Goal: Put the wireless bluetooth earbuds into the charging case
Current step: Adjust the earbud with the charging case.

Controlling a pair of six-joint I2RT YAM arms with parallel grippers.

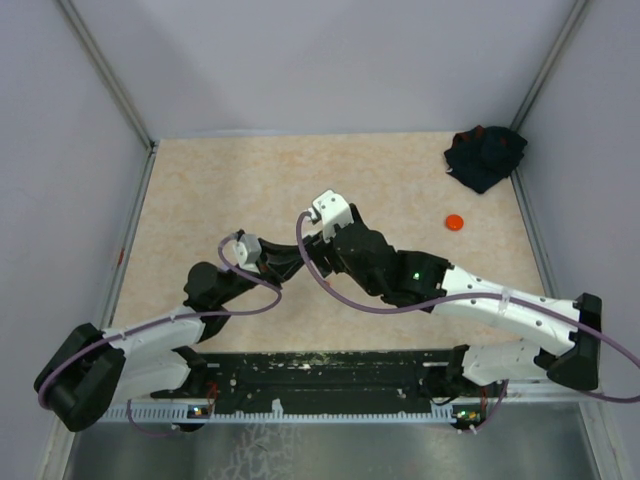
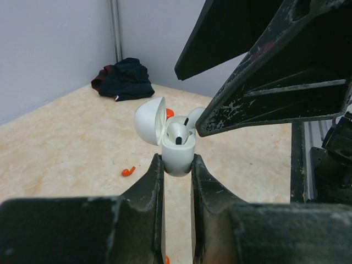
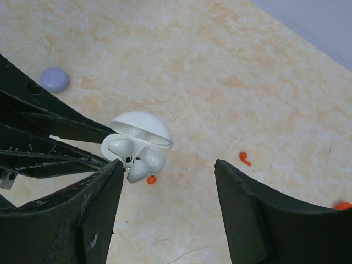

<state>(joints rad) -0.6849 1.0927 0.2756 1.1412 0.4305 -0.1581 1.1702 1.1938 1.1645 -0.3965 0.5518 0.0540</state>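
Observation:
The white charging case (image 2: 177,159) stands with its lid open, and my left gripper (image 2: 177,163) is shut on its lower body. One white earbud (image 3: 121,147) sits in a slot. A second white earbud (image 3: 140,168) lies tilted and pokes out over the case's (image 3: 137,124) front rim. My right gripper (image 3: 169,165) hangs open just above and beside the case, its left finger close to the tilted earbud without touching it. An orange scrap (image 3: 245,158) lies loose on the table, also visible past the case. In the top view both arms meet mid-table and hide the case.
A small orange bit (image 3: 151,179) lies on the table right under the case. A lavender disc (image 3: 54,80) sits further left. An orange disc (image 1: 455,221) and a dark crumpled cloth (image 1: 485,155) are at the far right. Walls enclose the table on three sides.

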